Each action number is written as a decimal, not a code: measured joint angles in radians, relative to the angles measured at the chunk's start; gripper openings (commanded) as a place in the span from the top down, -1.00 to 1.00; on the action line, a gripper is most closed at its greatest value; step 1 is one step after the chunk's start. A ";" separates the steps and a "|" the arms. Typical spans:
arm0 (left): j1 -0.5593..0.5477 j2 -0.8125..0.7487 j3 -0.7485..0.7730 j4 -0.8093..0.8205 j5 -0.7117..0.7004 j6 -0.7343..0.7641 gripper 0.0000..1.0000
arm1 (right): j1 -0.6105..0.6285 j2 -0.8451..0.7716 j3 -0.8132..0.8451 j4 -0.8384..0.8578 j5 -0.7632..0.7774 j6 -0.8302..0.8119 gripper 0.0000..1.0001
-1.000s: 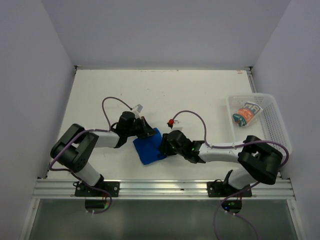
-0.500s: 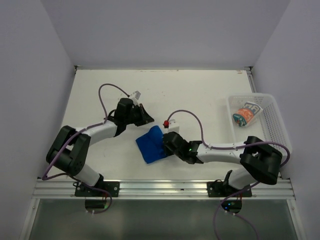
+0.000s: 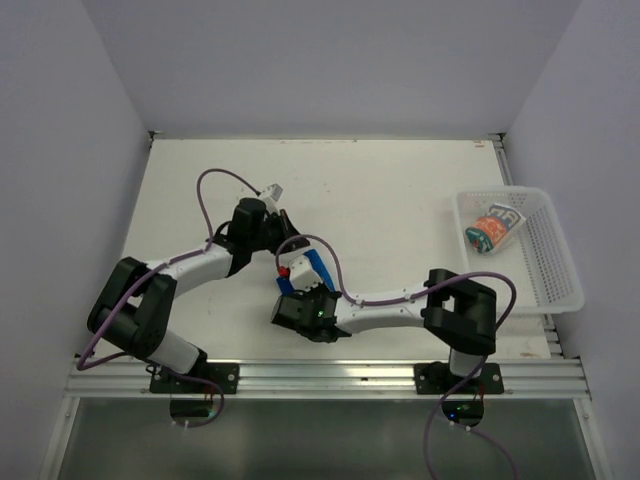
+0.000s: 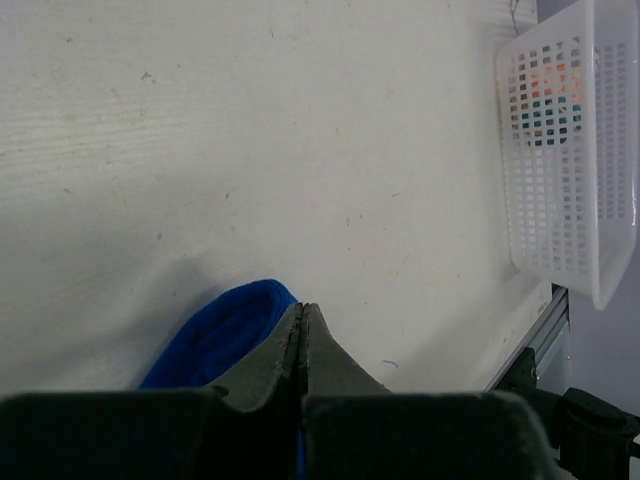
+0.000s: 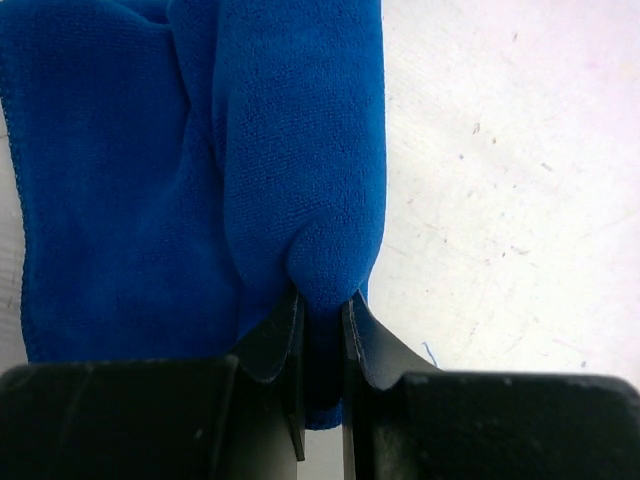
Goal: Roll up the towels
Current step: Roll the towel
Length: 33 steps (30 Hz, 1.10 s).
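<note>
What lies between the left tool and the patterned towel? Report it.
Bare tabletop, then the mesh wall of the basket, which holds the patterned towel. The left wrist view shows this beyond the shut left tool.

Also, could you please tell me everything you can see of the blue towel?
The blue towel is plain bright blue, soft terry-like cloth, doubled over into a loose, thick fold rather than a tight roll. It rests on the white table near the front middle, and the right hand pinches its folded edge.
</note>
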 measured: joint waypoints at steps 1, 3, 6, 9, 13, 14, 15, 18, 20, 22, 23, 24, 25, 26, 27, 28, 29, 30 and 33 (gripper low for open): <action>-0.003 -0.002 -0.008 0.001 0.003 0.000 1.00 | 0.010 0.029 0.031 -0.038 0.027 0.004 1.00; -0.012 -0.004 -0.020 0.001 0.007 -0.002 1.00 | 0.027 0.085 0.090 -0.105 0.072 0.019 1.00; -0.029 -0.017 -0.041 0.005 0.013 -0.008 1.00 | 0.045 0.144 0.155 -0.190 0.117 0.042 1.00; -0.048 -0.040 -0.067 0.013 0.018 -0.011 1.00 | 0.056 0.187 0.205 -0.255 0.146 0.061 1.00; -0.070 -0.057 -0.122 0.050 0.031 -0.024 1.00 | 0.073 0.237 0.252 -0.316 0.180 0.074 1.00; -0.075 -0.057 -0.139 0.060 0.032 -0.027 1.00 | 0.077 0.243 0.257 -0.323 0.186 0.076 1.00; -0.079 -0.057 -0.155 0.069 0.033 -0.029 1.00 | 0.079 0.248 0.259 -0.330 0.189 0.079 1.00; -0.090 -0.057 -0.193 0.102 0.031 -0.037 1.00 | 0.080 0.251 0.259 -0.332 0.191 0.079 1.00; -0.096 -0.053 -0.209 0.130 0.028 -0.039 1.00 | 0.080 0.251 0.259 -0.332 0.189 0.079 1.00; -0.099 -0.039 -0.219 0.162 0.023 -0.042 1.00 | 0.080 0.251 0.258 -0.328 0.187 0.078 1.00; -0.100 -0.029 -0.221 0.172 0.021 -0.043 1.00 | 0.079 0.250 0.256 -0.324 0.185 0.077 0.99; -0.100 -0.017 -0.223 0.186 0.019 -0.043 1.00 | 0.079 0.247 0.247 -0.315 0.182 0.077 0.95; -0.101 -0.004 -0.224 0.196 0.019 -0.043 1.00 | 0.079 0.240 0.238 -0.304 0.178 0.076 0.89; -0.103 0.009 -0.224 0.208 0.019 -0.043 1.00 | 0.078 0.231 0.227 -0.290 0.173 0.075 0.72; -0.104 0.018 -0.224 0.216 0.019 -0.044 1.00 | 0.076 0.217 0.215 -0.277 0.166 0.076 0.64; -0.104 0.024 -0.224 0.222 0.019 -0.045 1.00 | 0.076 0.204 0.204 -0.265 0.158 0.078 0.54; -0.104 0.027 -0.224 0.227 0.020 -0.045 1.00 | 0.074 0.186 0.190 -0.251 0.145 0.081 0.40; -0.105 0.028 -0.225 0.230 0.020 -0.045 1.00 | 0.073 0.168 0.178 -0.238 0.135 0.085 0.35; -0.105 0.029 -0.232 0.239 0.019 -0.047 1.00 | 0.067 0.114 0.144 -0.212 0.103 0.093 0.24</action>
